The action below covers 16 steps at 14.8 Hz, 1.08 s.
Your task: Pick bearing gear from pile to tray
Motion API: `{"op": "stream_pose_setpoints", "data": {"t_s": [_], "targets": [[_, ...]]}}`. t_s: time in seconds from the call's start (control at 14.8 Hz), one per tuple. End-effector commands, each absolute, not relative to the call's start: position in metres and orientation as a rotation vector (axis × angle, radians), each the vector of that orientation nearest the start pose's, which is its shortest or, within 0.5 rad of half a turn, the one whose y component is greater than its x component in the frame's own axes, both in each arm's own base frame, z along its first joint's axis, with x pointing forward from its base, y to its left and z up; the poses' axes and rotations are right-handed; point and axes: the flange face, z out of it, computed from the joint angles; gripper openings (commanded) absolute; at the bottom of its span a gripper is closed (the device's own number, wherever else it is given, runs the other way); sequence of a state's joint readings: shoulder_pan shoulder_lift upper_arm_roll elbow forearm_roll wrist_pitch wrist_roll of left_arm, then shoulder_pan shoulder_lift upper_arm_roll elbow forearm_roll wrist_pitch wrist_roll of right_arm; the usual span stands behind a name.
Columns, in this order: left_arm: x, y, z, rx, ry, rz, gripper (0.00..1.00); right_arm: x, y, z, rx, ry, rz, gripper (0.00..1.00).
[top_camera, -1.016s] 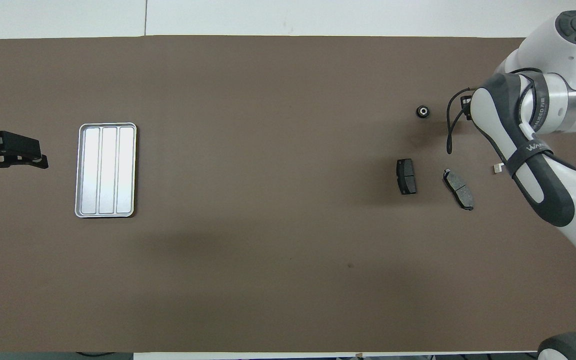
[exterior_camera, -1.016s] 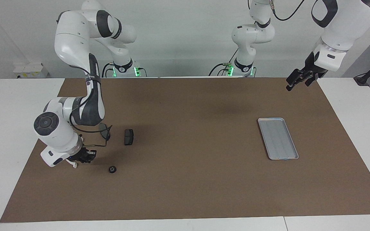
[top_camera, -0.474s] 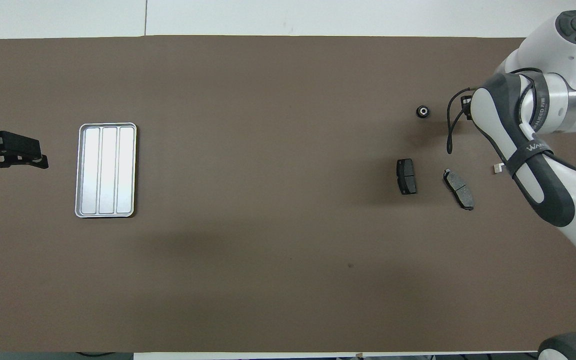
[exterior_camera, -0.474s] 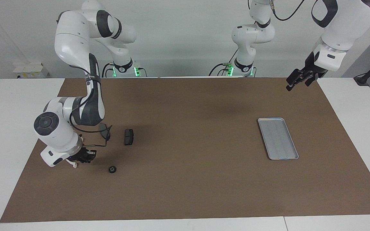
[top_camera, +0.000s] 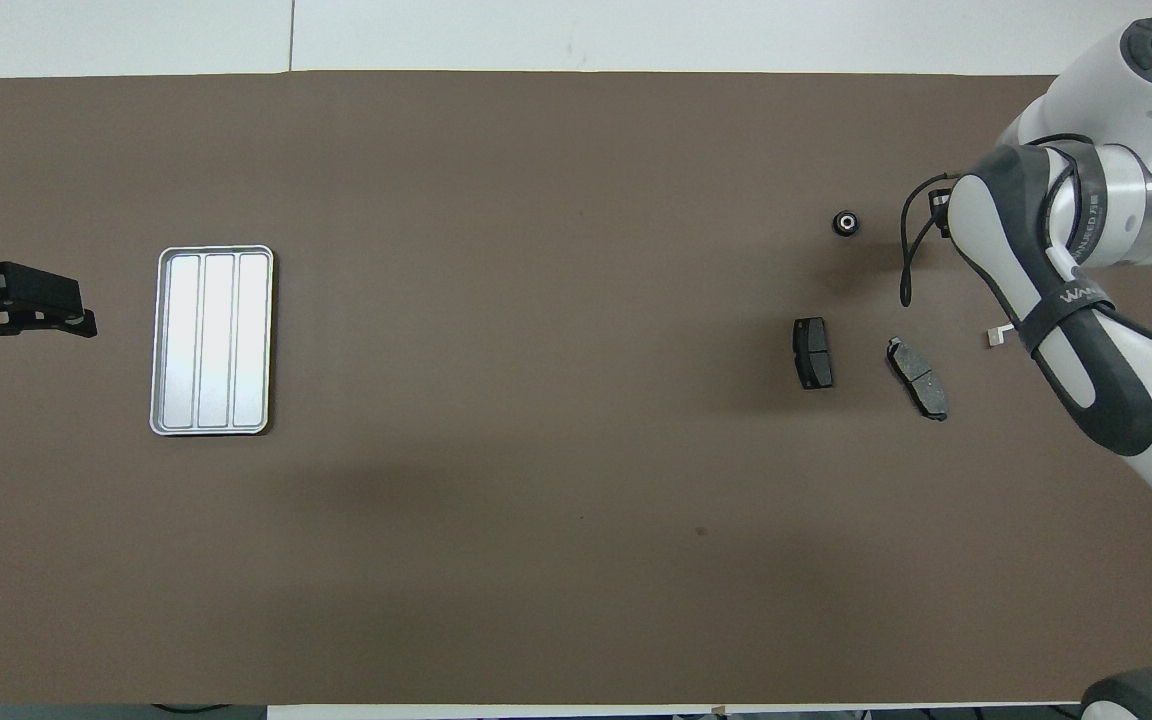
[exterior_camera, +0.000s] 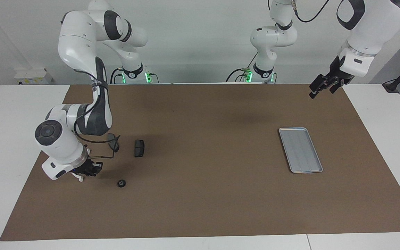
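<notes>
The bearing gear [exterior_camera: 121, 183], a small black round piece with a pale centre, lies on the brown mat; it also shows in the overhead view [top_camera: 845, 223]. My right gripper [exterior_camera: 89, 170] hangs low over the mat beside it, toward the right arm's end of the table, near a small white bracket [exterior_camera: 79, 178]. In the overhead view the arm hides that gripper. The silver-grey tray [exterior_camera: 300, 150] lies empty toward the left arm's end [top_camera: 213, 340]. My left gripper [exterior_camera: 321, 87] waits, open and empty, raised near that end of the mat [top_camera: 31, 305].
Two dark grey brake pads lie nearer to the robots than the gear: one [exterior_camera: 139, 148] [top_camera: 813, 352] in plain view, the other [exterior_camera: 111, 141] [top_camera: 917, 377] partly under the right arm's cable. A corner of the white bracket [top_camera: 996, 336] peeks out beside the arm.
My right arm and gripper have shifted slightly toward the right arm's end of the table, away from the gear. The left arm and the parts have not moved.
</notes>
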State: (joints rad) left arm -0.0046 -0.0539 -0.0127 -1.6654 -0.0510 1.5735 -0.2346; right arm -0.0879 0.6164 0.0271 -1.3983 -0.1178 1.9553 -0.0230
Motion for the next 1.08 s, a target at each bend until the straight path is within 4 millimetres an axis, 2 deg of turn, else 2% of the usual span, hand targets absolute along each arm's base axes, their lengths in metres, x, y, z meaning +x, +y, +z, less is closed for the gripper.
{"op": "stream_pose_setpoints", "data": {"t_s": [0.0, 0.74, 1.02], "targets": [[0.530, -0.014, 0.615, -3.162, -0.342, 0.074, 1.00, 0.707, -0.056, 0.354, -3.245, -0.036, 0.109, 0.00], [0.530, -0.014, 0.615, -3.162, -0.342, 0.074, 1.00, 0.710, -0.046, 0.361, -3.238, -0.044, 0.059, 0.00], [0.530, -0.014, 0.615, -3.162, -0.342, 0.072, 1.00, 0.710, -0.047, 0.377, -3.246, -0.053, 0.025, 0.00]]}}
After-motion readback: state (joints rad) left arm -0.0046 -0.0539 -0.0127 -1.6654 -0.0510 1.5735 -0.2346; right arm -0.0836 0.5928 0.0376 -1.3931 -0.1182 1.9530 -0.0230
